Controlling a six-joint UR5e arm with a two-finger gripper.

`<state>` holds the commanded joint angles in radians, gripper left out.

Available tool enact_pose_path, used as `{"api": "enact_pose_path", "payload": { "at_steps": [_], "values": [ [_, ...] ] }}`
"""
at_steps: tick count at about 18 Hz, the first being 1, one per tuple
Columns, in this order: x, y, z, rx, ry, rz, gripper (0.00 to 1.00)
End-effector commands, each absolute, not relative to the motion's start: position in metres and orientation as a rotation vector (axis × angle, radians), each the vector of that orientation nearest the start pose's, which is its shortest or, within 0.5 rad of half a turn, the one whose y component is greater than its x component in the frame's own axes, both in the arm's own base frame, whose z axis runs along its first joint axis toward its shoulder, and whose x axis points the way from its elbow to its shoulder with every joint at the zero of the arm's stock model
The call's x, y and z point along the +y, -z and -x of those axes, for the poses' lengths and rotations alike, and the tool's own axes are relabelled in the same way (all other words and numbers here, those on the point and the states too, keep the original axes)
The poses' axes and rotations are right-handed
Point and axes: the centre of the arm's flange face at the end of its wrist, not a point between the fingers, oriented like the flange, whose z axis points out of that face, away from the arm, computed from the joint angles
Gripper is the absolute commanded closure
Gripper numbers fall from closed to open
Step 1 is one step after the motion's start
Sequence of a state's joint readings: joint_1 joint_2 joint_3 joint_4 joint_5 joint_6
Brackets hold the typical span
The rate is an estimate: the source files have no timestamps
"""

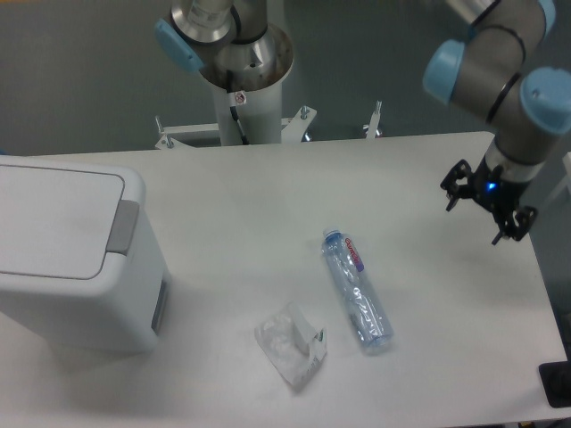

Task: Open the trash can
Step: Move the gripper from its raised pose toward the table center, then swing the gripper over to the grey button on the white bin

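The trash can [71,259] is a large boxy white bin at the left edge of the table, its flat lid down and its grey push tab [123,226] facing right. Far away from it, above the table's right side, hangs my gripper [484,212], open, with nothing between its two dark fingers.
A clear plastic bottle [357,290] lies on its side in the middle of the white table [268,187]. A crumpled clear plastic wrapper [292,344] lies to its lower left. The arm's base column [241,80] stands behind the table's far edge.
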<state>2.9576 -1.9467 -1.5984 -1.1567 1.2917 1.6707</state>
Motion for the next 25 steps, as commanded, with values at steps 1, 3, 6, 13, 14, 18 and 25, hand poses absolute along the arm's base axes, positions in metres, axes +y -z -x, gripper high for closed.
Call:
{"api": "enact_pose_path", "payload": {
  "at_steps": [1, 3, 6, 13, 14, 18, 25],
  "values": [
    [0.275, -0.318, 0.574, 0.368, -0.019, 2.836, 0.0],
    [0.305, -0.324, 0.56, 0.232, -0.003, 2.85, 0.0],
    [0.349, -0.331, 0.54, 0.059, 0.032, 2.857, 0.0],
    [0.414, -0.36, 0.505, -0.254, 0.106, 2.768, 0.0],
    [0.42, -0.362, 0.501, -0.258, 0.136, 2.732, 0.0],
    [0.43, -0.407, 0.485, -0.423, 0.201, 2.582, 0.0],
    [0.49, -0.503, 0.437, -0.405, 0.17, 2.459, 0.0]
  ]
}}
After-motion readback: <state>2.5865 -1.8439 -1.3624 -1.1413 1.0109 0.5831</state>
